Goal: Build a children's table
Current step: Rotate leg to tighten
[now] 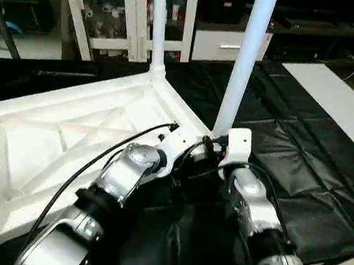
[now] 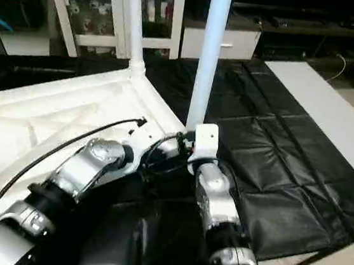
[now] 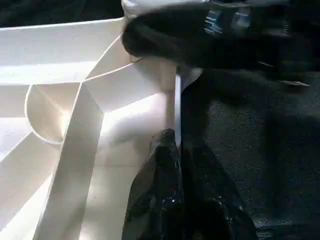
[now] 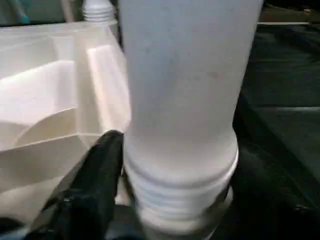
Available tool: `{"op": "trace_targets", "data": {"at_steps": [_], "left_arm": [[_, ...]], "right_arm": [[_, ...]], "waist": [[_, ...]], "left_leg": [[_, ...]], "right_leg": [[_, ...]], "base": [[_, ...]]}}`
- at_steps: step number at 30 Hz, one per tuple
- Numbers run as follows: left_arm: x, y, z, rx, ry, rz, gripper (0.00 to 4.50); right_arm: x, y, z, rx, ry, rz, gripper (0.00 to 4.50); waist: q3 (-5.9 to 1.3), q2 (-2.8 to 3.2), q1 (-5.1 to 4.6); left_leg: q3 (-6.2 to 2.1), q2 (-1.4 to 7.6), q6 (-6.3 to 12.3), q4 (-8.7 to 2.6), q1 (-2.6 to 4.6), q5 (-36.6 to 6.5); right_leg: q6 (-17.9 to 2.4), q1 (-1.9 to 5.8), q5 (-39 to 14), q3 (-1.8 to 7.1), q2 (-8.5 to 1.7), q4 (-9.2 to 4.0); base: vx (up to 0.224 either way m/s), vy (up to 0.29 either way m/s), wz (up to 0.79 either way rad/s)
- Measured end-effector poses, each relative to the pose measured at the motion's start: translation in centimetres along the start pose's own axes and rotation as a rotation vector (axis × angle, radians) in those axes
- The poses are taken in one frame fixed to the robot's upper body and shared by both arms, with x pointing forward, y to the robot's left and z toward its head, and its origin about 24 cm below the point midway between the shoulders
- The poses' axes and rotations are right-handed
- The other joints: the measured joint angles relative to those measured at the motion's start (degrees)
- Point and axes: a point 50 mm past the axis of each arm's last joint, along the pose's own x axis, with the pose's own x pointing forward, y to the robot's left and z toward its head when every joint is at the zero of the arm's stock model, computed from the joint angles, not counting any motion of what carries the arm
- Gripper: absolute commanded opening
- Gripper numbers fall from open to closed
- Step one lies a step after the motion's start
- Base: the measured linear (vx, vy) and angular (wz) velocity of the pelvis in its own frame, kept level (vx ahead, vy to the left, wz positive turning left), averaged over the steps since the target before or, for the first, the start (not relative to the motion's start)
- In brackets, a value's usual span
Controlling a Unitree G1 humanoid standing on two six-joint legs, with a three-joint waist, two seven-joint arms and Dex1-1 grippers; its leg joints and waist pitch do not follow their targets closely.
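Tabletop (image 1: pixel 67 139): upside down on black mat (image 1: pixel 302 159)
Left tool (image 3: pixel 175 190): closed at tabletop's rim
Right tool (image 4: pixel 165 200): around near leg (image 1: pixel 245 63) base, 12 o'clock

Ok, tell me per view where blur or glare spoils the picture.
Left eye view: glare washes out the tabletop. Left wrist view: the right gripper smears dark across the frame. Right wrist view: the leg looms soft and close.
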Motion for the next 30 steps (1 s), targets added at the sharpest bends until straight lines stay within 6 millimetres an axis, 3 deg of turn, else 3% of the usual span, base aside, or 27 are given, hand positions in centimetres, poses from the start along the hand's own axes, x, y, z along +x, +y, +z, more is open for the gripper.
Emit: {"op": "trace_targets", "data": {"at_steps": [1,6,11,16,23,30], "left_arm": [[-0.2,0.1,-0.1,0.006,-0.002,-0.002,0.00],[-1.5,0.1,-0.8,0.036,-0.003,-0.033,0.00],[-3.8,-0.3,-1.8,0.077,-0.007,-0.145,0.00],[-5.3,-1.1,-2.4,0.112,-0.003,-0.278,0.00],[-6.1,-1.8,-2.5,0.134,0.014,-0.384,0.00],[-6.2,-2.2,-2.4,0.141,0.027,-0.428,0.00]], "right_arm": [[-0.4,0.0,-0.1,0.001,-0.009,0.024,3.80],[-2.2,-0.2,-0.2,-0.013,0.007,0.156,4.10],[-5.6,-2.5,0.2,-0.102,0.053,0.372,4.10],[-7.0,-3.6,2.4,-0.163,0.051,0.533,4.10],[-7.6,-4.6,3.5,-0.194,0.100,0.660,4.10],[-6.8,-3.8,2.9,-0.222,0.173,0.776,4.10]], "waist": [[-0.01,0.02,-0.06],[-0.01,0.02,-0.20],[0.04,-0.06,0.35],[0.08,-0.26,1.02],[0.13,-0.47,2.65],[0.19,-0.69,3.10]], "left_leg": [[0.00,0.00,0.00,-0.06,0.00,0.0],[-0.08,0.11,-0.01,-0.20,0.05,0.0],[-0.10,0.15,-0.02,-0.49,0.05,0.0],[-0.05,0.17,-0.03,-0.49,0.03,0.0],[0.04,0.14,-0.08,-0.47,0.02,0.0],[0.08,0.15,-0.08,-0.41,0.05,0.0]], "right_leg": [[0.0,-0.05,0.0,-0.01,0.00,0.01],[0.0,-0.27,0.0,-0.07,0.10,0.24],[0.1,-0.35,-0.1,-0.09,0.14,0.33],[0.1,-0.37,0.0,-0.08,0.14,0.32],[0.1,-0.34,-0.1,-0.04,0.07,0.31],[0.0,-0.31,-0.1,-0.02,0.07,0.38]], "base": [[0.000,0.000,0.00],[0.000,0.000,0.00],[0.000,0.000,0.00],[0.000,0.000,0.00],[0.000,0.000,0.00],[0.000,0.000,0.00]]}}
